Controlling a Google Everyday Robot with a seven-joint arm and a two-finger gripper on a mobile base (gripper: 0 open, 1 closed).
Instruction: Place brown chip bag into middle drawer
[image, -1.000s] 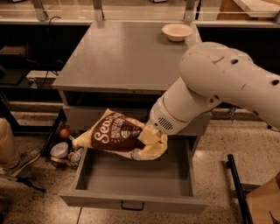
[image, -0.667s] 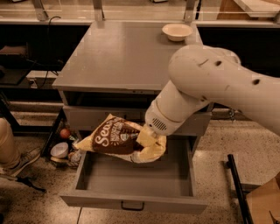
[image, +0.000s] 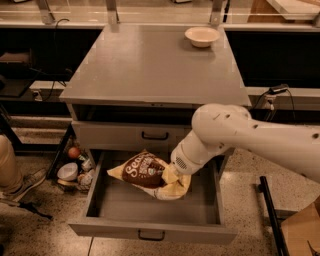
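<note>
Gripper (image: 171, 176) is coming down over the open middle drawer (image: 150, 231), clamped on the brown chip bag (image: 142, 170)'s right end; bag tilted well above the drawer floor, looks ready for release.

The gripper (image: 173, 175) at the brown chip bag (image: 144, 170)

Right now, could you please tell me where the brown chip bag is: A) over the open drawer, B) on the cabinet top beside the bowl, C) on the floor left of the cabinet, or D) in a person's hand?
A: the brown chip bag shows over the pulled-out middle drawer, with the end effector at its right end; the bowl is up on the cabinet top.
</note>
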